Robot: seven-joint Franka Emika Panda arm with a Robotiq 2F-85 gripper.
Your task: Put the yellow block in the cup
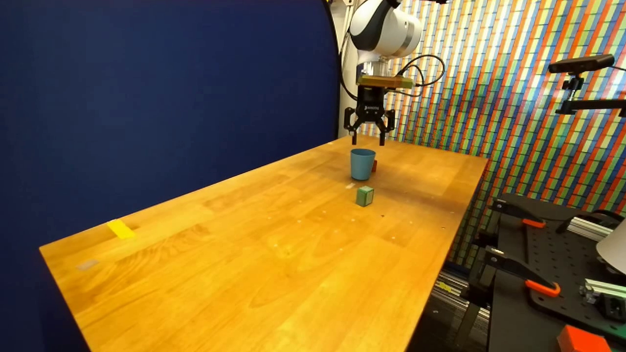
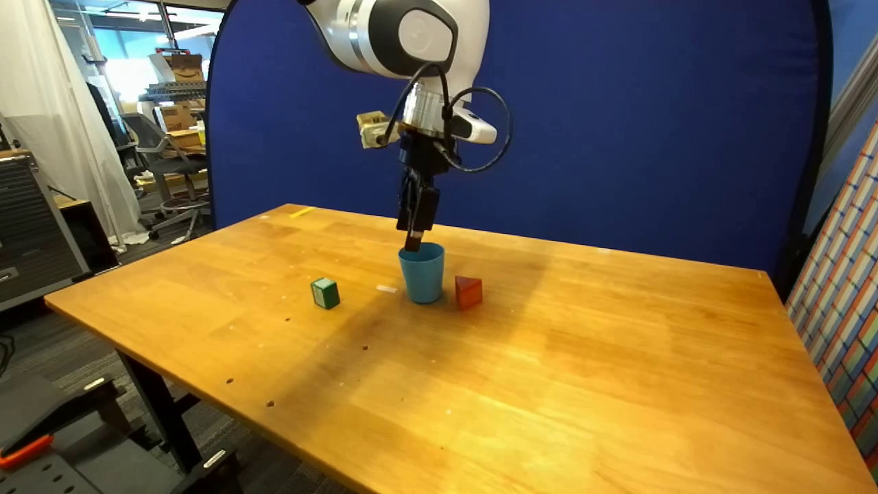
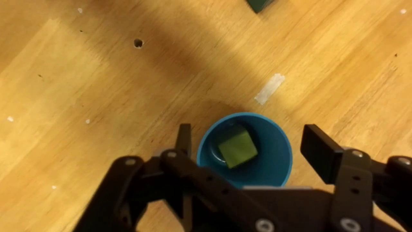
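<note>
The cup is a blue-teal cylinder standing upright on the table. It shows in both exterior views (image 1: 362, 166) (image 2: 422, 276) and, seen from above, in the wrist view (image 3: 275, 151). The yellow block (image 3: 238, 148) lies inside the cup at its bottom, looking yellow-green in the shade. The cup's wall hides it in both exterior views. My gripper (image 1: 368, 141) is open and empty, pointing down above the cup. In the wrist view its fingers (image 3: 248, 137) are spread wide, one to each side of the cup's rim, with nothing between the pads.
A dark green block (image 1: 365, 196) stands near the cup; its corner shows in the wrist view (image 3: 259, 4). A red block (image 2: 468, 292) stands close beside the cup on its other side. A flat yellow tape strip (image 1: 121, 229) lies near a table edge.
</note>
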